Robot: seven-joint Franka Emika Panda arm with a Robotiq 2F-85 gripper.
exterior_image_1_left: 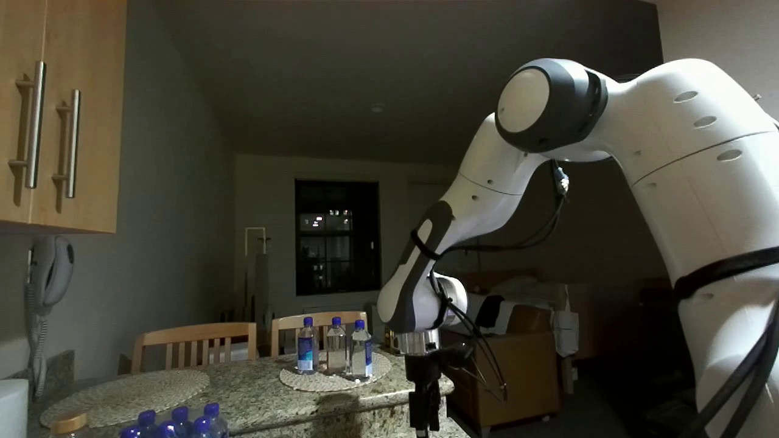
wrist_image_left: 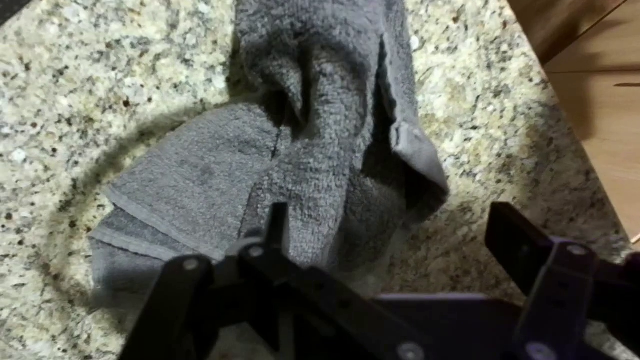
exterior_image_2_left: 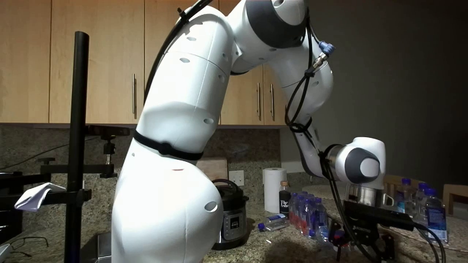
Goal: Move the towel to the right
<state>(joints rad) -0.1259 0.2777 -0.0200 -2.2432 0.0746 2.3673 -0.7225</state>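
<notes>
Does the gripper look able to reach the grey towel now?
Probably yes: in the wrist view the gripper is open, part of the towel shows between its jaws, and nothing visible blocks it.

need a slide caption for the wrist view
Gripper, fingers spread wide, at a rumpled gray towel on a speckled stone countertop.

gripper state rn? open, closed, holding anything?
Gripper: open, jaws standing wide apart in the wrist view, not clamped on the towel.
</notes>
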